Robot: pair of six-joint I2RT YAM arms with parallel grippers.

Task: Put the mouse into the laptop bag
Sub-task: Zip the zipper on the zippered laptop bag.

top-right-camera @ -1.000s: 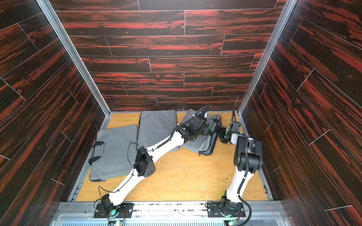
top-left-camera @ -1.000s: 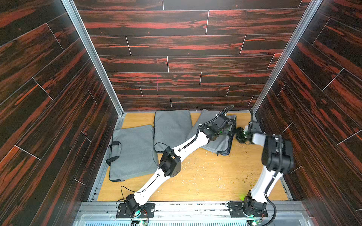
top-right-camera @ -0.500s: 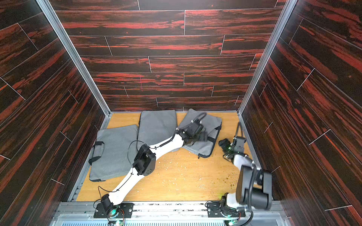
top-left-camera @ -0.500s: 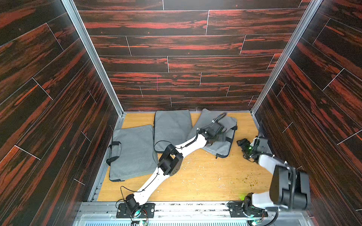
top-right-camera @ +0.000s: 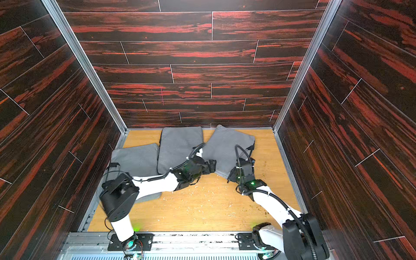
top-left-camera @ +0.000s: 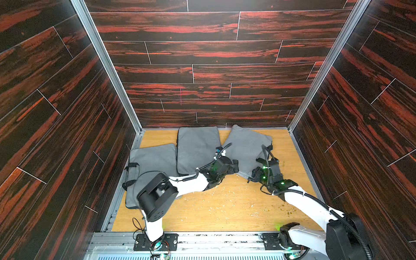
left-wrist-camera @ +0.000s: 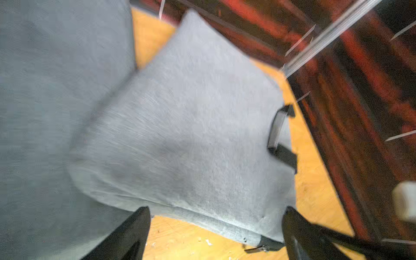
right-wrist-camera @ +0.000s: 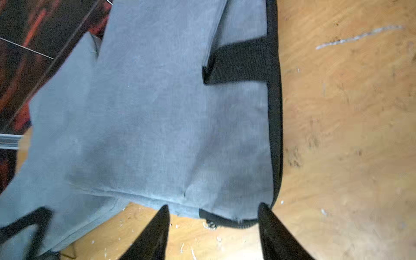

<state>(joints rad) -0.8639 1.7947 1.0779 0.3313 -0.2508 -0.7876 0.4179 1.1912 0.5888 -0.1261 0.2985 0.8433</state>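
Both claws sit at the laptop bag's near edge. The left claw is wide apart and empty, the right claw apart too, with the zipped corner just ahead of its tips. No mouse shows, so I cannot tell whether it is inside. The step looks like zip work, and next a claw must pinch the small zip pull. Three grey bags lie on the worktop: this one, the middle bag beside the left claw, and the third bag to the left of it.
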